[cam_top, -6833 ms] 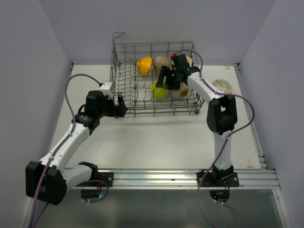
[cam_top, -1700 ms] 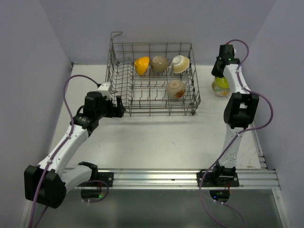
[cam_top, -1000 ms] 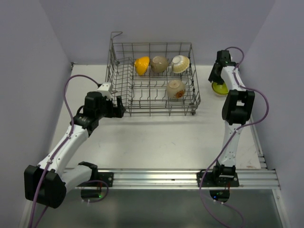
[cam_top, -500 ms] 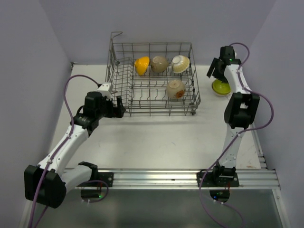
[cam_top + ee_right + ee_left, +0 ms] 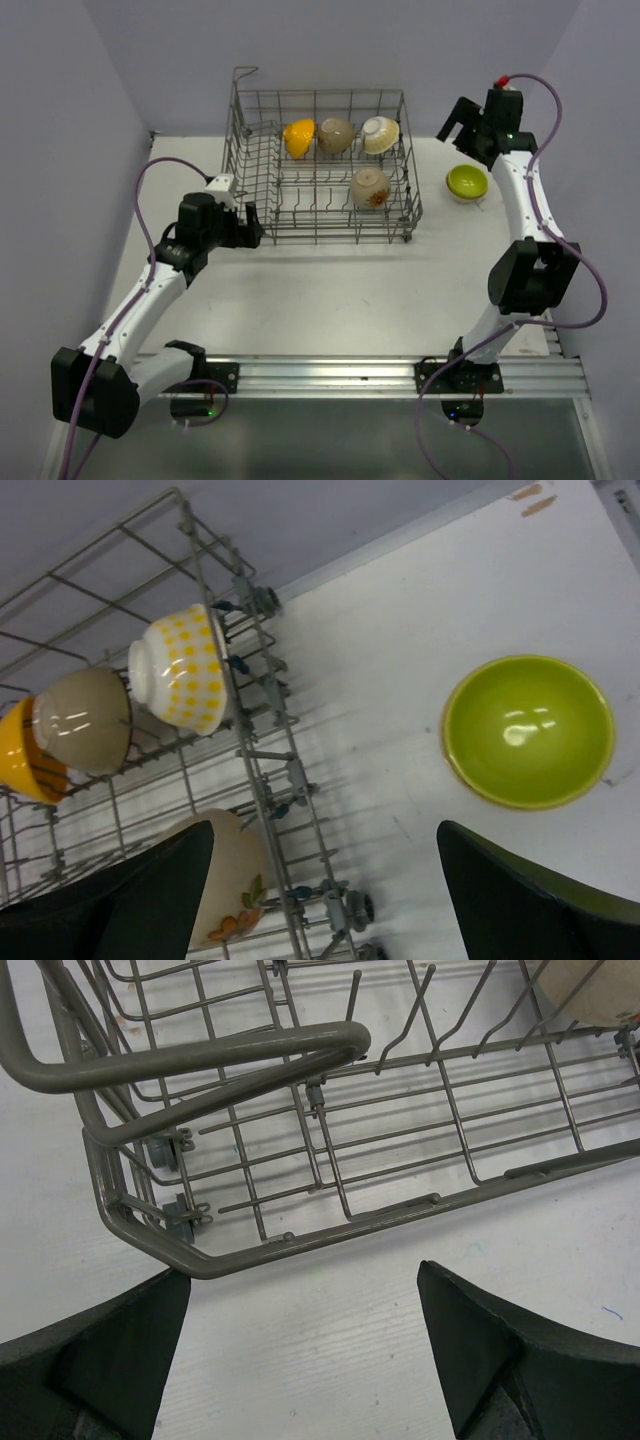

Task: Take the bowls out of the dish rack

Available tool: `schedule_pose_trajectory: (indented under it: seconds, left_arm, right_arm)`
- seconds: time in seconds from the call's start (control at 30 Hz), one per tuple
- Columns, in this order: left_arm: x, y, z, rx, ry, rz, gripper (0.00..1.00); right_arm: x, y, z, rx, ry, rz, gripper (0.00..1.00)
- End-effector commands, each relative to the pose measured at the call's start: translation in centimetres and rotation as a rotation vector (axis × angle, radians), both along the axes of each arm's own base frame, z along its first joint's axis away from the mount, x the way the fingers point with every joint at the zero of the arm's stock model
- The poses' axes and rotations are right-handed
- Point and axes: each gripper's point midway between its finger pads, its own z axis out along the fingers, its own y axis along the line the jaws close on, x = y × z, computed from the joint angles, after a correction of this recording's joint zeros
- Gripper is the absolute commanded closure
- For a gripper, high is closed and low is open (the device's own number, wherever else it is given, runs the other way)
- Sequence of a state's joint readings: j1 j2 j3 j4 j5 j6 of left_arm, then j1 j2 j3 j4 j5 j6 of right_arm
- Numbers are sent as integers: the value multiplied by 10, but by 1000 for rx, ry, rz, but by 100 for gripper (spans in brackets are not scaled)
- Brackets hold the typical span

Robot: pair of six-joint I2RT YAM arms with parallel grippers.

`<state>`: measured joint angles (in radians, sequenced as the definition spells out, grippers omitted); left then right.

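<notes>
L gripper (image 5: 302, 1290) sits low at the near-left corner of the dish rack (image 5: 330, 238), jaws apart, nothing btwn them. Rack stands mid-bench (image 5: 330, 300), toward the far edge. Inside, a cream floral bowl (image 5: 370, 187) leans on tines near-right. Along the far side, L to R: orange bowl (image 5: 300, 137), tan bowl (image 5: 336, 134), yellow-dotted white bowl (image 5: 380, 134). Green bowl (image 5: 467, 182) sits upright outside the rack, by the bench's right edge. R gripper (image 5: 322, 840) hangs above the far-right corner, jaws apart, empty. So 4 bowls to go, all left of the R jaws, dotted one nearest; R arm looks closer.

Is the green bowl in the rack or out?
Out: the green bowl sits upright in another bowl on the table, right of the dish rack.
</notes>
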<state>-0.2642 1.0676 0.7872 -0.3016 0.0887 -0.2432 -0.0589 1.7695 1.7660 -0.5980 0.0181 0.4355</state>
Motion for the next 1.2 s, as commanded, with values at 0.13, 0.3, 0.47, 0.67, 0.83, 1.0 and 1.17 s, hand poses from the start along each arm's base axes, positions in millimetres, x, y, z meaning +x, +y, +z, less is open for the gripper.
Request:
schedule_pose_trajectory:
  seconds: [0.13,0.3,0.47,0.67,0.83,1.0,1.17]
  left_arm:
    - [5,-10,8,-25,-44,-41,0]
    - [5,-11,6,-25,-39,-44,0]
    - [5,-11,7,-24,-41,-45,0]
    - [5,-12,6,-26,-36,-50,0]
    - [5,-14,6,-34,-37,-58,0]
    - [5,-15,8,-40,-41,-64,0]
    - [4,-16,7,-44,-37,-70,0]
  right_arm:
    - [-1,100,47,165,-151,342,1]
    - [-3,152,14,177,-39,495,2]
    - [1,175,-26,200,79,530,1]
    - [9,176,-78,205,192,505,1]
    - [7,175,-101,199,268,493,1]
    - [2,174,-109,188,318,487,1]
    - [-1,169,-98,141,306,482,2]
